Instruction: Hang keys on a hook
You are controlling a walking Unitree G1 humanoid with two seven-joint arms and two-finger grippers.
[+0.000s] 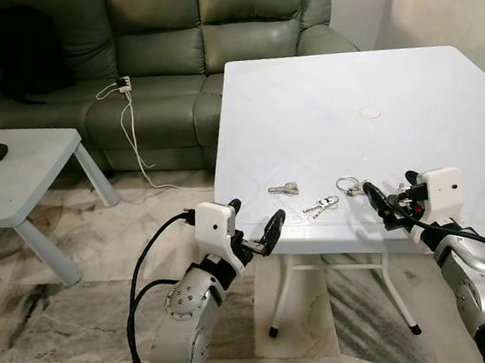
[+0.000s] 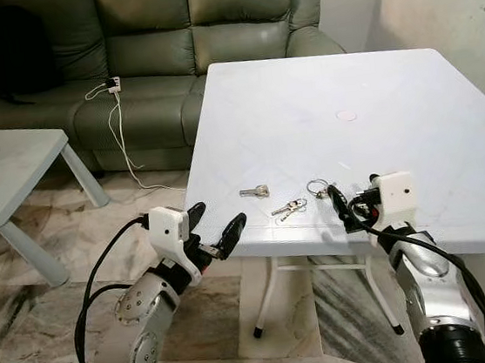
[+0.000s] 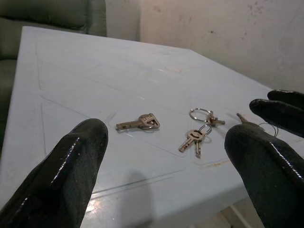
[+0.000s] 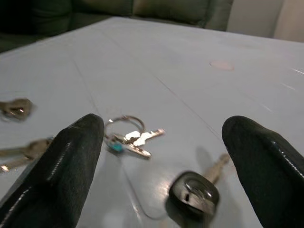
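Home living room: green sofa [image 1: 165, 41]

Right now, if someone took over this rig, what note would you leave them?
Left gripper: open, at the white table's near-left edge, holding nothing.
Right gripper: open, low over the near edge, the black-headed key between its fingers, not gripped.
Things: single key, small key bunch and ringed keys all lie on the table.
Done: nothing picked up.
Left: grasp keys, find a hook, hang them.
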